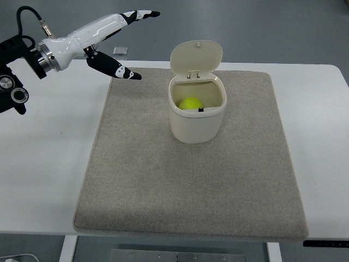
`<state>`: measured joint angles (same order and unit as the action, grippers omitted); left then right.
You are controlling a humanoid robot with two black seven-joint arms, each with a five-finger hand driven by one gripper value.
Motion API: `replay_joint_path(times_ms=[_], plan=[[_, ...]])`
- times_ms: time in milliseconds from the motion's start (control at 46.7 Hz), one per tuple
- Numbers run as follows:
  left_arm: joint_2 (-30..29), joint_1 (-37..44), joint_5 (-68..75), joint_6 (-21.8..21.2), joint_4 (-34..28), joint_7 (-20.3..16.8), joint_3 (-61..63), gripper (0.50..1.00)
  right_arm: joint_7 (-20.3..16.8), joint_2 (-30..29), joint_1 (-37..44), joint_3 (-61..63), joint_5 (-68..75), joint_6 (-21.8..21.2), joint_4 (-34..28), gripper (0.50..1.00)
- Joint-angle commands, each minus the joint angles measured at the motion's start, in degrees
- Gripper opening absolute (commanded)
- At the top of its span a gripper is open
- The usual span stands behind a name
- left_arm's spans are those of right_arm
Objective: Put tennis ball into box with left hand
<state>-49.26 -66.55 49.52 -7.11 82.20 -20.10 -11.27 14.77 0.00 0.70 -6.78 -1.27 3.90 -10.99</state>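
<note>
A yellow-green tennis ball [191, 103] lies inside the cream box [196, 124], a small bin whose hinged lid [196, 55] stands open at the back. The box sits on the grey mat, right of its centre line and toward the far side. My left hand [135, 45] hovers up at the far left, well clear of the box, with its white and black fingers [143, 15] spread wide and nothing between them. The thumb [117, 68] points down toward the mat's far left corner. No right arm shows.
The grey mat [191, 191] covers most of the white table [43, 164]. A small grey object [120, 52] lies on the floor behind the left hand. The table's front edge runs along the bottom of the picture.
</note>
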Motion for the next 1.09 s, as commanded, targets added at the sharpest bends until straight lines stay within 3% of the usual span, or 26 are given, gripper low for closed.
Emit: replay_joint_path(times_ms=[0,235,364,535,621,835,1070], plan=[[-0.67,0.45,-10.64,4.64,-0.99,0.07,0.11,0.99,0.0,0.0,0.0,0.01,0.04,-0.04,0.0,0.938],[-0.93,0.1,-41.33,21.07,-8.71,1.21,0.29,0.992,0.0,0.0,0.0,0.01,0.04,-0.04,0.0,0.938],[-0.4,0.27,-48.8,25.91,-12.41,4.98,0.29,0.994,0.0,0.0,0.0,0.01,-0.05,0.05,0.0,0.938],[1.0,1.94,-61.02,26.18,-15.48,18.68,0.29,0.994,0.0,0.0,0.0,0.01,0.04,-0.04,0.0,0.938],[1.35,2.91,-64.01,26.18,-17.6,22.65,0.02,0.994,0.0,0.0,0.0,0.01,-0.05,0.05,0.0,0.938],[2.06,6.51,-68.67,25.83,-20.41,22.92,-4.8,0.996,0.0,0.0,0.0,0.01,0.04,-0.04,0.0,0.938],[11.45,12.05,-69.82,26.27,-31.65,22.92,-13.24,0.994,0.0,0.0,0.0,0.01,0.04,-0.03,0.0,0.94]])
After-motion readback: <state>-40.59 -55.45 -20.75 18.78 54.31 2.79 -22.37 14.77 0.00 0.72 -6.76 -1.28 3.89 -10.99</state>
